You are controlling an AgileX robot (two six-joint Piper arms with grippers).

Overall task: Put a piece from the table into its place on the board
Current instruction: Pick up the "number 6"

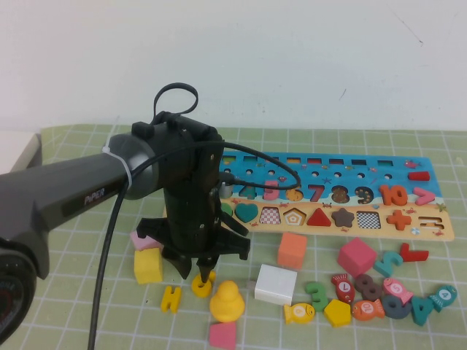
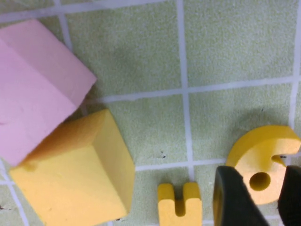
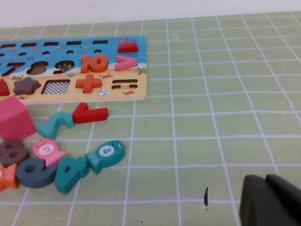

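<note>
The piece, a flat yellow numeral 6 [image 1: 202, 286], lies on the table [image 1: 87, 292] in front of the board [image 1: 438, 232]. My left gripper [image 1: 205, 275] points straight down at it. In the left wrist view the two dark fingers [image 2: 233, 197] are half open above the 6's [image 2: 263, 162] round loop, and it still rests on the mat. My right gripper [image 3: 273, 202] is shut and empty, well above the bare mat to the right of the board [image 3: 136, 92]. It does not show in the high view.
A yellow letter H [image 1: 171, 298], a yellow cube [image 1: 148, 265], a pink block [image 1: 140, 239] and a yellow duck [image 1: 227, 301] crowd the left gripper. A white block [image 1: 276, 284], an orange block [image 1: 292, 250] and several numerals and fish lie to the right.
</note>
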